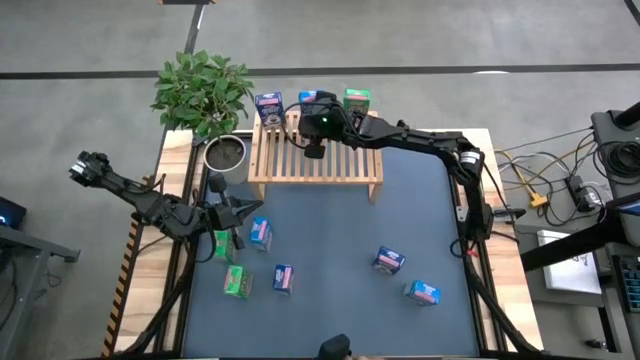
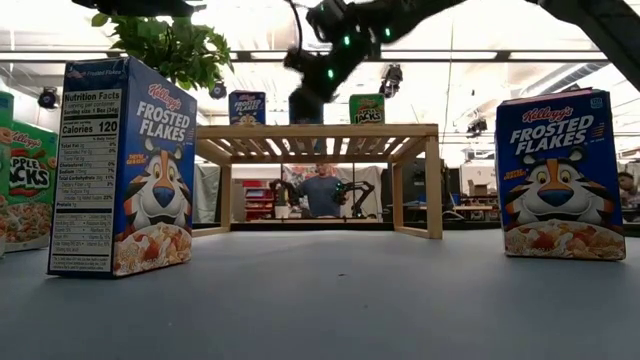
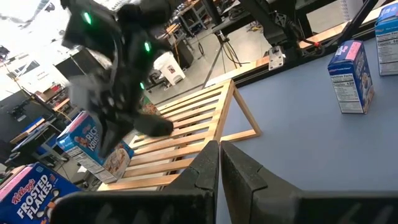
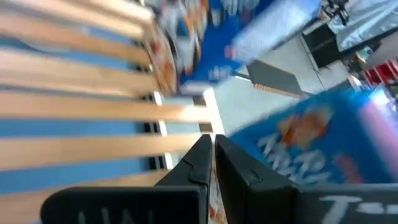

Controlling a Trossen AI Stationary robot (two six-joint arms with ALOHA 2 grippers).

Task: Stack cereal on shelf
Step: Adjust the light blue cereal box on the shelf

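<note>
We start near the front of the table. 6 cereal boxes wait on the blue mat: 2 green ones [image 1: 236,281] and [image 1: 222,243], and 4 blue ones, at [image 1: 283,278], [image 1: 260,232], [image 1: 388,260] and [image 1: 422,292]. None of them is on the shelf yet.

Our left gripper [image 1: 243,212] hangs high over the mat near the left-hand boxes. Its fingers are pressed together and we hold nothing in it.

Farther back stands the wooden shelf [image 1: 315,165]. On its slats, along the back edge, stand 3 boxes: a blue one [image 1: 268,108] on the left, a green one [image 1: 356,101] on the right, and 1 in the middle [image 1: 306,99] that our arm partly hides.

Our right gripper [image 1: 314,147] is over the slats, just in front of that middle box. Its fingers are pinched shut too, and we see nothing between them.

So we think we are between boxes: 3 are up, 6 are left. Next we need to pick 1 box from the mat, spread the fingers wide before coming down, and squeeze it by its thin sides. The free spots between the standing boxes are small, so we must not bump them over.
</note>
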